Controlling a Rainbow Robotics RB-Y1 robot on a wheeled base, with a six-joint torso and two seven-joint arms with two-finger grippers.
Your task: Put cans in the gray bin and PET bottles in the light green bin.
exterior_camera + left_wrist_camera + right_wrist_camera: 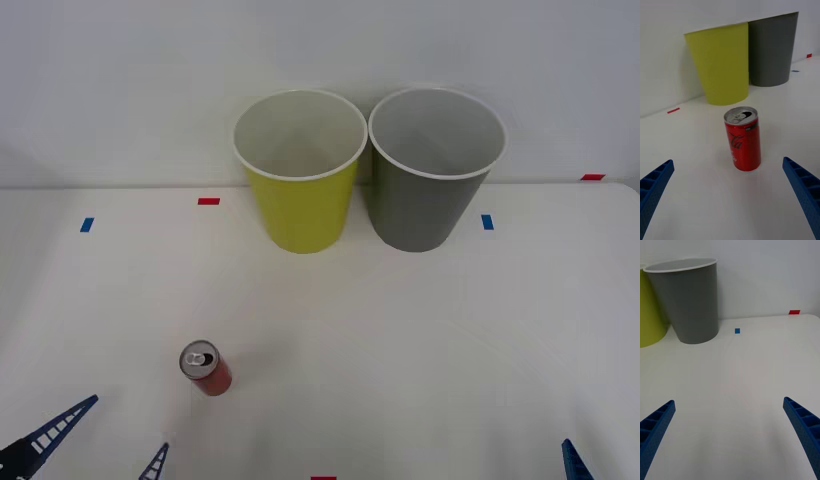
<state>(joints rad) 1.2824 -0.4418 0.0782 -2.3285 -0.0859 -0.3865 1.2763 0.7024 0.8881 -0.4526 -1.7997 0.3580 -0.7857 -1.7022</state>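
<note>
Before left claw, upright can

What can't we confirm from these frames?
- Floor of light green bin and gray bin: front view, hidden by their own walls.
- Can contents: left wrist view, opening too dark.
- Left gripper and right gripper: front view, cut off by bottom edge.
</note>
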